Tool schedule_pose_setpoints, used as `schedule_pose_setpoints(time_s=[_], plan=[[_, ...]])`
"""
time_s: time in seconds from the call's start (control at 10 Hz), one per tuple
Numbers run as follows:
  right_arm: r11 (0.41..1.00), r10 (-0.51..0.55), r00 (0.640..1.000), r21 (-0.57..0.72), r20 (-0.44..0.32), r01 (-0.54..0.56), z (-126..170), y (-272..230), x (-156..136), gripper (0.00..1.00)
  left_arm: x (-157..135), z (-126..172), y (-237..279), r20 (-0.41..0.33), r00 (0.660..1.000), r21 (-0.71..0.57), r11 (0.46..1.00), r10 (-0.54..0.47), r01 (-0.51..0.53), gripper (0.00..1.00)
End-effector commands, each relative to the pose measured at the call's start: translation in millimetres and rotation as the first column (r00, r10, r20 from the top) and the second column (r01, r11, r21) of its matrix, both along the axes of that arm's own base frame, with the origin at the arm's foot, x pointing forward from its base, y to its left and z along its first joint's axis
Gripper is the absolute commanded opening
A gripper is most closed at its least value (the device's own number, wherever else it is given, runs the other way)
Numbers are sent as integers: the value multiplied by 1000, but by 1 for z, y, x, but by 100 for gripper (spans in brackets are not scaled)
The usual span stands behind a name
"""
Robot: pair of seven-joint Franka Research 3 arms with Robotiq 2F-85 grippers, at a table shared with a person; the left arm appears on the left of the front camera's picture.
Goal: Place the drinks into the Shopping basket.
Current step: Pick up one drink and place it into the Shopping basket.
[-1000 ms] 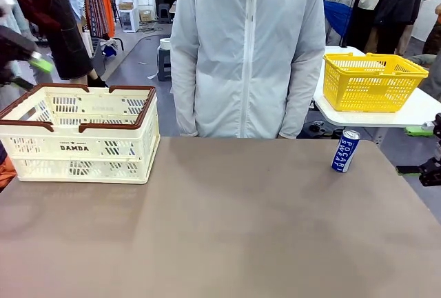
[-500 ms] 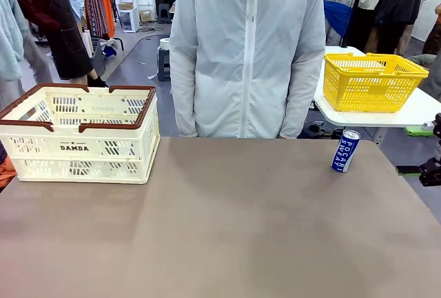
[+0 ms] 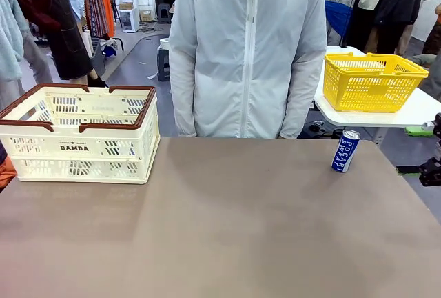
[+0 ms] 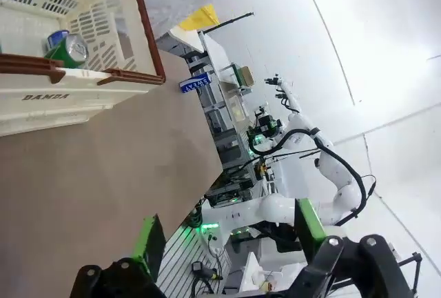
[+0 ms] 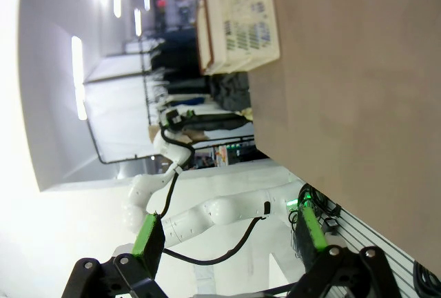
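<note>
The Shopping basket (image 3: pixel 41 147) is sitting at the left side of the table (image 3: pixel 220 236), toward the far edge, its DAMDA print facing the robot and its brown rim running all round the top. Over on the right, the blue can (image 3: pixel 345 151) is standing upright near the table's far right corner, well apart from the basket, with nothing touching it. A person (image 3: pixel 248 50) in a white zipped jacket is standing at the far edge, between the two, arms hanging down at the sides. Behind the can, a yellow basket (image 3: pixel 372 81) is resting on a white side table (image 3: pixel 420 110). From the left wrist, the left gripper (image 4: pixel 229 232) is hanging with its green pads spread wide and nothing between them, off the table's edge. That camera is looking into the basket (image 4: pixel 83 87), and a green can (image 4: pixel 69 50) is lying inside it against the wall bearing the print, silver top showing; something blue is peeking out just behind it, too little to tell what. From the right wrist, the right gripper (image 5: pixel 229 231) is likewise gaping wide and holding nothing, with the basket (image 5: pixel 241 22) far across the tabletop (image 5: pixel 344 105).
</note>
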State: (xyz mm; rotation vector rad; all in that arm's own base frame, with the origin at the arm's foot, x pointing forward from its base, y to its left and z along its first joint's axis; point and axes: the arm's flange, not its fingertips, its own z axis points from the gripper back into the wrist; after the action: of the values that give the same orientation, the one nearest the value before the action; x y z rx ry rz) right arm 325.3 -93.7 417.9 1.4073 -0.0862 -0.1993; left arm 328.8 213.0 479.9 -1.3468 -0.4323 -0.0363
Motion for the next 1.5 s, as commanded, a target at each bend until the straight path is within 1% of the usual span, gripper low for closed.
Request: schedule_pose_setpoints(time_s=[0.0, 1.4], plan=[[1000, -5, 1000, 14, 17, 5, 3, 0, 2, 100, -7, 11, -3, 6, 1000, -16, 1000, 6, -5, 100], [1000, -5, 1000, 14, 17, 5, 3, 0, 2, 100, -7, 11, -3, 6, 1000, -16, 1000, 6, -5, 100]])
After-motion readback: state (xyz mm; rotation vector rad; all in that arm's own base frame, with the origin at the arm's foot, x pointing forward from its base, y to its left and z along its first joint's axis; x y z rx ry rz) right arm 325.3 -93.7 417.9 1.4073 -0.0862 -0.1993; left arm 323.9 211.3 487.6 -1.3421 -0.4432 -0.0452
